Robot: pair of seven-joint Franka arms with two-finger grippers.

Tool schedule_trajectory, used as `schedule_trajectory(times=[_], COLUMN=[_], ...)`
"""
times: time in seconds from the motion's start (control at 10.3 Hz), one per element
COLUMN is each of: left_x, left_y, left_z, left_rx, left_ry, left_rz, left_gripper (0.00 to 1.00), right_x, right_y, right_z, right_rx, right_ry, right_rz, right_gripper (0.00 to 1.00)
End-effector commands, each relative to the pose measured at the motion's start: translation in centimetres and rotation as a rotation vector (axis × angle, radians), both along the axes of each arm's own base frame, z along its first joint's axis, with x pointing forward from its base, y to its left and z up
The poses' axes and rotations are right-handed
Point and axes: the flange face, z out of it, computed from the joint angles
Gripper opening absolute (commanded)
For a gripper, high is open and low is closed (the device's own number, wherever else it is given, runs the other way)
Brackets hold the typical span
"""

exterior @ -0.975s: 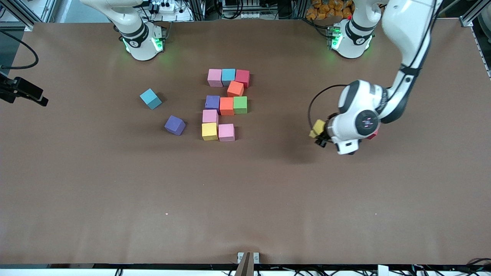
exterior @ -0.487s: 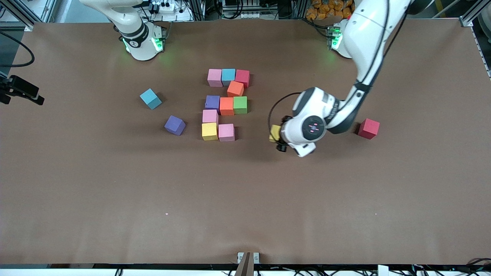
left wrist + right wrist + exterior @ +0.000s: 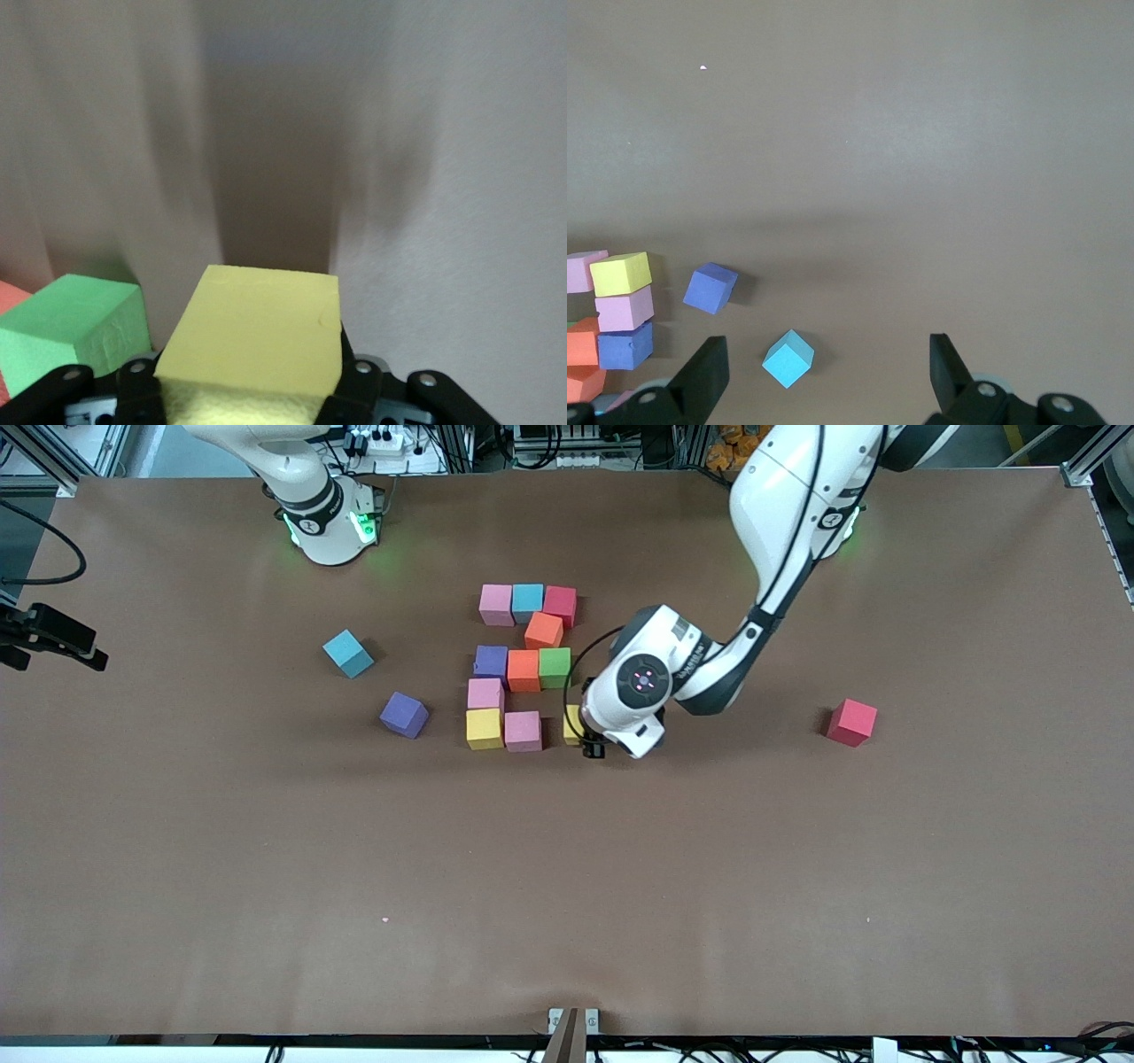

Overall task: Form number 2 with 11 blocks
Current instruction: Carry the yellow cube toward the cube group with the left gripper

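Looking down from the front camera, we see the left gripper [image 3: 586, 737] over the table [image 3: 266, 850] just beside the nearest row of the number 2 [image 3: 523, 666], toward the left arm's end of it. Its fingers are closed on a yellow block [image 3: 257, 328], which we also glimpse under the wrist in the front view. In the left wrist view the green block [image 3: 71, 329] sits close beside the held cube.

We count ten blocks in the digit so far: pink [image 3: 496, 604], blue [image 3: 527, 600] and red [image 3: 560, 604] in the farthest row, a tilted orange block [image 3: 543, 631] below, then purple [image 3: 490, 662], orange [image 3: 524, 670] and green, a pink one [image 3: 485, 693], and yellow [image 3: 484, 728] with pink [image 3: 523, 731] nearest the camera.

Three cubes lie loose: a light blue cube [image 3: 347, 653] and a purple cube [image 3: 404, 714] toward the right arm's end, and a red cube [image 3: 851, 721] toward the left arm's end.

We find the right gripper [image 3: 824, 376] waiting high over the table, its fingers wide apart and holding nothing.
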Motion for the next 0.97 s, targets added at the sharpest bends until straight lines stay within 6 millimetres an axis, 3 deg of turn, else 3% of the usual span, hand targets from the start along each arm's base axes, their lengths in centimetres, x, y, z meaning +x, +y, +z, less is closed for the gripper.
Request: schedule_trajectory(times=[0.0, 0.29, 0.88], left_x=[0.7, 2.0, 0.5], left_y=[-1.1, -1.9, -3.3], left_z=[0.1, -0.5, -1.9], left_rx=[-0.021, -0.037, -0.001], left_ry=[-0.02, -0.026, -0.054], left_rz=[0.033, 0.057, 0.039], left_gripper=[0.47, 0.48, 0.48], right_x=[0.1, 0.2, 0.3], right_y=[-0.5, -0.1, -0.2], right_z=[0.0, -0.3, -0.7], right_rx=[0.006, 0.006, 0.006], right_ry=[0.001, 0.015, 0.026], right_rz=[0.004, 0.016, 0.012], right_gripper=[1.0, 1.0, 1.0])
